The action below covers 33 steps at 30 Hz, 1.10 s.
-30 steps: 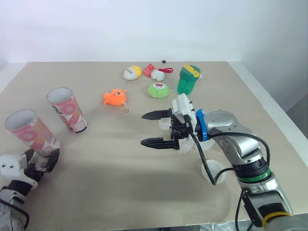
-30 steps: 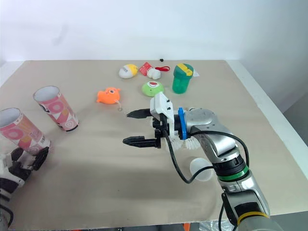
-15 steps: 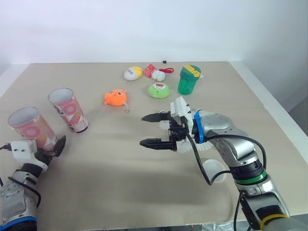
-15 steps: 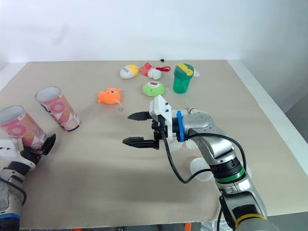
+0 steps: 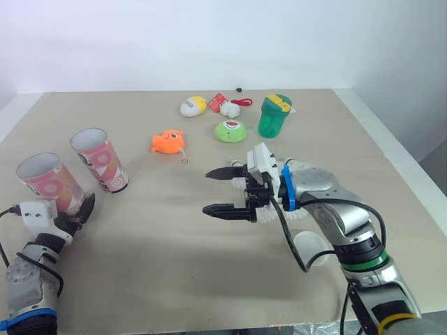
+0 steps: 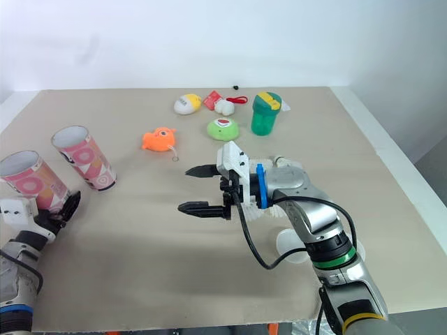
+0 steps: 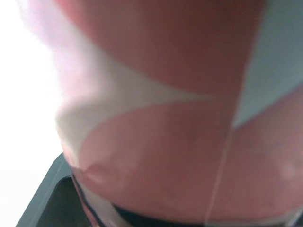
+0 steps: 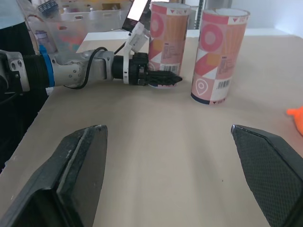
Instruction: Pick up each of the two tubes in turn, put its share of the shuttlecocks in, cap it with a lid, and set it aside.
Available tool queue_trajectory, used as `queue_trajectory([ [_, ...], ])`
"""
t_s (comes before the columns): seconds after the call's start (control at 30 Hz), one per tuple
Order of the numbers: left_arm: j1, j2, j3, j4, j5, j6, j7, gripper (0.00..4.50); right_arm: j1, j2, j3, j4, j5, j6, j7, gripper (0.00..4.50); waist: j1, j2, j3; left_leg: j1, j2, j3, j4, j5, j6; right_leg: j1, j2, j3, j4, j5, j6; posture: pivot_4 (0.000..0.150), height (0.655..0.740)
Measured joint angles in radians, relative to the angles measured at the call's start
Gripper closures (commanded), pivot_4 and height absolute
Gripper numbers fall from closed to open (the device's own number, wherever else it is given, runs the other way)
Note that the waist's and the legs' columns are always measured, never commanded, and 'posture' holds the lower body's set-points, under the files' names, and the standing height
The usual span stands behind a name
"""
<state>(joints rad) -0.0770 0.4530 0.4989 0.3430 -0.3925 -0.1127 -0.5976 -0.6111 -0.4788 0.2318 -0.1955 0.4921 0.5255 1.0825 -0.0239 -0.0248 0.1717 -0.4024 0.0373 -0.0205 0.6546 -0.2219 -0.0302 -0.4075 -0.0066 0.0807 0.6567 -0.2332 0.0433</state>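
Two pink patterned tubes stand open-topped at the table's left. The near tube [image 5: 43, 181] leans slightly, and my left gripper [image 5: 70, 211] is closing on its base; its wall sits close up in the left wrist view [image 7: 165, 118]. The second tube [image 5: 98, 159] stands free just behind it. My right gripper [image 5: 220, 190] hovers open over the table's middle, nothing between its fingers [image 8: 80, 161]. White shuttlecocks [image 5: 299, 211] lie under and behind that wrist, partly hidden. A translucent lid [image 5: 312, 248] rests near the right forearm. Both tubes [image 8: 166, 28] [image 8: 215, 52] face the right wrist camera.
Toys sit at the back: an orange fish [image 5: 166, 142], a green round toy [image 5: 230, 130], a green cup [image 5: 274, 116], a white and yellow toy [image 5: 192, 106] and a small red and white one [image 5: 227, 105]. The table's edge [image 5: 398, 164] runs along the right.
My left arm has come forward, and the near tube between its fingers now stands more upright. The right gripper has dipped slightly and stays open.
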Motion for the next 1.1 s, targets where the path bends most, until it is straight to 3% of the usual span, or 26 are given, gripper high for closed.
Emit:
queue_trajectory([
  [0.27,0.145,0.003,0.010,-0.166,-0.038,0.055,0.001,1.11,0.085,-0.005,-0.045,-0.086,0.031,0.035,-0.056,0.00,-0.004,0.000,0.000,-0.001,0.001,0.001,-0.002,-0.002,-0.003,-0.002,0.000,0.001,0.000,-0.004,0.000,0.150,0.7400],
  [0.37,0.383,0.052,0.036,-0.491,-0.147,0.202,-0.050,1.11,0.233,-0.064,-0.168,-0.266,0.132,0.119,-0.130,0.00,-0.007,-0.005,0.002,-0.005,0.002,-0.001,-0.003,-0.006,-0.008,-0.003,0.000,0.000,0.000,-0.012,0.000,0.150,0.7400],
  [0.5,0.499,0.147,0.073,-0.674,-0.214,0.293,-0.102,1.11,0.324,-0.111,-0.218,-0.360,0.153,0.150,-0.173,0.00,-0.006,-0.010,0.003,-0.005,0.003,-0.002,-0.004,-0.007,-0.009,-0.004,0.000,-0.001,0.000,-0.015,-0.006,0.150,0.7400],
  [0.57,0.535,0.230,0.082,-0.779,-0.240,0.363,-0.162,1.11,0.396,-0.136,-0.259,-0.405,0.142,0.153,-0.218,0.00,-0.003,-0.005,0.004,-0.002,0.001,0.001,-0.003,-0.007,-0.009,-0.002,-0.001,0.000,0.000,-0.016,-0.006,0.150,0.7400],
  [0.6,0.524,0.386,0.044,-0.812,-0.237,0.430,-0.238,1.11,0.519,-0.139,-0.265,-0.458,0.071,0.091,-0.261,0.00,0.004,-0.007,0.004,-0.002,0.003,-0.001,-0.003,-0.007,-0.009,-0.004,0.001,-0.002,0.000,-0.017,-0.007,0.150,0.7400],
  [0.7,0.471,0.472,0.007,-0.818,-0.235,0.480,-0.302,1.11,0.593,-0.137,-0.261,-0.477,-0.002,0.026,-0.296,0.00,0.001,-0.003,0.006,-0.001,0.006,0.006,-0.003,-0.007,-0.009,-0.003,0.000,-0.001,0.000,-0.016,-0.007,0.150,0.7400],
  [0.73,0.440,0.569,-0.031,-0.818,-0.234,0.510,-0.364,1.11,0.631,-0.135,-0.256,-0.485,-0.044,-0.011,-0.321,0.00,0.000,-0.005,0.007,-0.001,0.008,0.006,-0.003,-0.007,-0.009,-0.003,0.001,-0.001,0.000,-0.015,-0.007,0.150,0.7400],
  [0.83,0.361,0.712,-0.097,-0.776,-0.217,0.548,-0.486,1.11,0.695,-0.126,-0.250,-0.496,-0.085,-0.053,-0.354,0.00,-0.008,-0.005,0.007,-0.001,0.009,0.010,-0.004,-0.008,-0.010,-0.005,0.001,0.000,0.000,-0.015,-0.008,0.150,0.7400],
  [0.93,0.186,0.914,-0.249,-0.624,-0.111,0.531,-0.660,1.11,0.795,-0.073,-0.254,-0.517,-0.085,-0.039,-0.434,0.00,-0.012,-0.005,0.007,-0.004,0.010,0.014,-0.010,-0.008,-0.011,-0.013,0.003,0.003,0.000,-0.016,-0.009,0.150,0.7400],
  [1.1,-0.061,0.933,-0.465,-0.499,0.011,0.481,-0.784,1.11,0.847,-0.009,-0.217,-0.517,-0.120,-0.032,-0.523,0.00,-0.020,-0.006,0.007,-0.006,0.009,0.013,-0.016,-0.008,-0.011,-0.016,0.006,0.005,0.002,-0.019,-0.006,0.150,0.7400],
])
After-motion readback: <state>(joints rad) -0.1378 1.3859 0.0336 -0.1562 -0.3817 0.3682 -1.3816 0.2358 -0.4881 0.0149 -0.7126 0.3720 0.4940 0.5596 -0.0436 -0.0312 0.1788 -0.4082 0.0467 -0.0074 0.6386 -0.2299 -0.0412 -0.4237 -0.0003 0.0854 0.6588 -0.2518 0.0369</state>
